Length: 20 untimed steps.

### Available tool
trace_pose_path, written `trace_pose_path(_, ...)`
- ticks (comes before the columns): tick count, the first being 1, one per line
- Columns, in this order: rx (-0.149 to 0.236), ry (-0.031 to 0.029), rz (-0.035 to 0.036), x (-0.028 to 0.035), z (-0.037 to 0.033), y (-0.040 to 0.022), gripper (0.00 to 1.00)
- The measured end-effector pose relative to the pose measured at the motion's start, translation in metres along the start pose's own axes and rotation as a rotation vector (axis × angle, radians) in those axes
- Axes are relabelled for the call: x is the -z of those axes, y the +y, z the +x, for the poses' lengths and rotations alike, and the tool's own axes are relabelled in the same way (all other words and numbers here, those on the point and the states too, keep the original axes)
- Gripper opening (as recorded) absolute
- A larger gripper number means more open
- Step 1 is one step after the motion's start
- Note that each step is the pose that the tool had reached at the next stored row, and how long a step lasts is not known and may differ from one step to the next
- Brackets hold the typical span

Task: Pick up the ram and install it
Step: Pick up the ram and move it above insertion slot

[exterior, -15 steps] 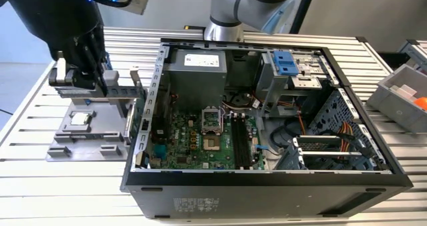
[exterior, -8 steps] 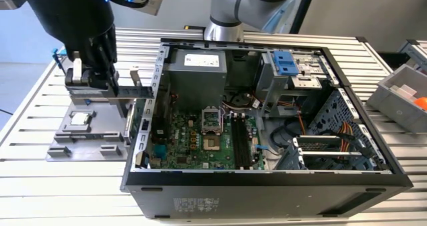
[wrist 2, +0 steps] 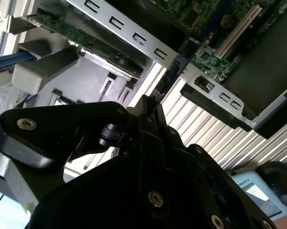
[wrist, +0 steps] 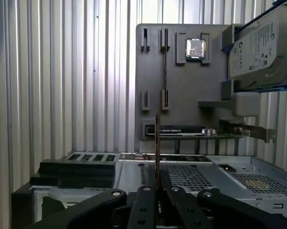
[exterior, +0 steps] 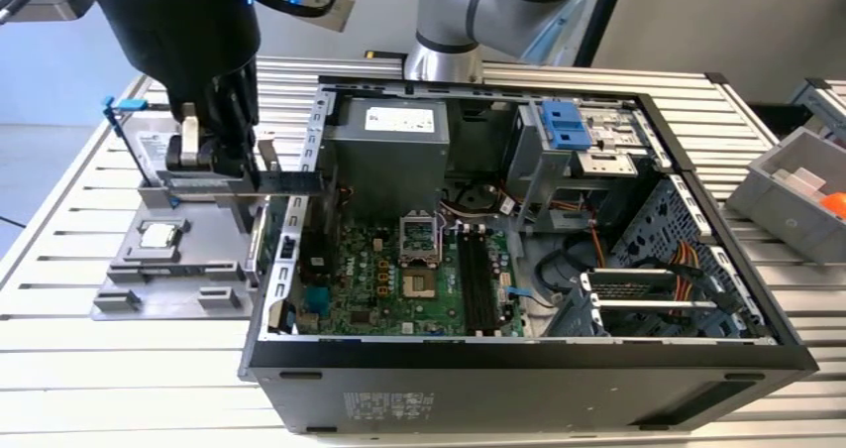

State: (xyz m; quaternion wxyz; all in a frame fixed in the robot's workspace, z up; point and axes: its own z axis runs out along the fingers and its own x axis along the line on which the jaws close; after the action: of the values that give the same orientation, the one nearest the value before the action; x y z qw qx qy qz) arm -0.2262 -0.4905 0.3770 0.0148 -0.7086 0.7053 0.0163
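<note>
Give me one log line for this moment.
gripper: shut on ram | ram: held over gray tray, outside computer case | install: not done

A robotics lab or workshop: a slotted aluminium table (exterior: 59, 220) carries an opened computer case (exterior: 529, 379), with a grey parts fixture (exterior: 198, 270) just beside the case.

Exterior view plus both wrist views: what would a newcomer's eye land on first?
The open computer case, its motherboard bared, sits in the middle of the exterior view. In the first wrist view the black claw is shut on the thin ram, seen edge-on, with the grey parts holder beyond.
</note>
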Motion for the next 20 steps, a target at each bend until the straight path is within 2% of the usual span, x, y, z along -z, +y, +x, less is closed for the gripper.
trace_pose_path(12, 0.000, 0.0001, -0.0001, 0.0001, 0.0001, -0.0303, 0.00)
trace_pose_path(15, 0.000, 0.0000, -0.0001, 0.0001, 0.0002, -0.0369, 0.00)
trace_pose_path(20, 0.000, 0.0000, -0.0001, 0.0001, 0.0002, -0.0447, 0.00)
